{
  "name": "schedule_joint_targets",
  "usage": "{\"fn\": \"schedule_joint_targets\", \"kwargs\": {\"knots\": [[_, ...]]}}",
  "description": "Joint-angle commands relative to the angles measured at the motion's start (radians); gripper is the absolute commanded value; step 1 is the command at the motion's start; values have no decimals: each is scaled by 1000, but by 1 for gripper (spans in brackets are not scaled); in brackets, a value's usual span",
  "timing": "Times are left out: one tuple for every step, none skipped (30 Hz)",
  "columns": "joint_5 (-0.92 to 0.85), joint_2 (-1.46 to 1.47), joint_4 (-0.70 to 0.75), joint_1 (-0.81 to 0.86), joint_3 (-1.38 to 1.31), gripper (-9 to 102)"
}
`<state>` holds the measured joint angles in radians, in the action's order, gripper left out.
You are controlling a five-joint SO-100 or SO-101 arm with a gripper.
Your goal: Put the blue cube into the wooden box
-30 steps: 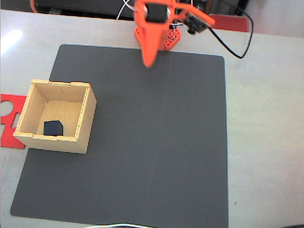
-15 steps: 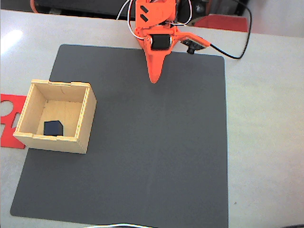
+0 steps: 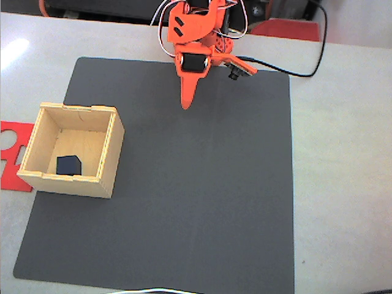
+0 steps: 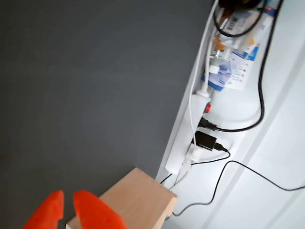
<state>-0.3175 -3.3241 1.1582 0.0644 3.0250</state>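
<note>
The blue cube (image 3: 68, 165) lies on the floor of the wooden box (image 3: 67, 182), near its front left corner in the fixed view. The box stands at the left edge of the dark mat (image 3: 202, 202). My orange gripper (image 3: 186, 104) hangs far from it at the mat's top middle, pointing down, its fingers together with nothing between them. In the wrist view the orange fingertips (image 4: 93, 212) show at the bottom left, my gripper (image 4: 68, 213) well clear of the wooden box (image 4: 138, 198).
A flat red cut-out piece (image 3: 11, 153) lies left of the box, off the mat. A black cable (image 3: 306, 68) runs from the arm's base to the top right. A white power strip (image 4: 190, 138) with plugs lies past the mat's edge.
The arm has turned at its base and the gripper tip has come lower over the mat, ending slightly further left. Cube and box have not moved.
</note>
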Motion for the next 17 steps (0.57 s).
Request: {"fn": "schedule_joint_targets", "kwargs": {"knots": [[29,-15,5,28,-2,0],[41,-15,3,40,-2,0],[55,-15,2,51,-2,0],[64,-14,2,58,-2,0],[71,-14,0,64,-2,0],[72,-14,0,66,-2,0],[72,-14,0,66,-2,0],[71,-14,0,66,-2,0],[69,-14,0,66,-2,0],[67,-14,0,64,-2,0],[64,-14,0,63,-2,0],[64,-14,0,63,-2,0],[64,-14,0,63,-2,0],[64,-14,0,63,-2,0],[66,-14,0,63,-2,0],[67,-14,0,63,-2,0],[67,-14,0,64,-2,0]]}}
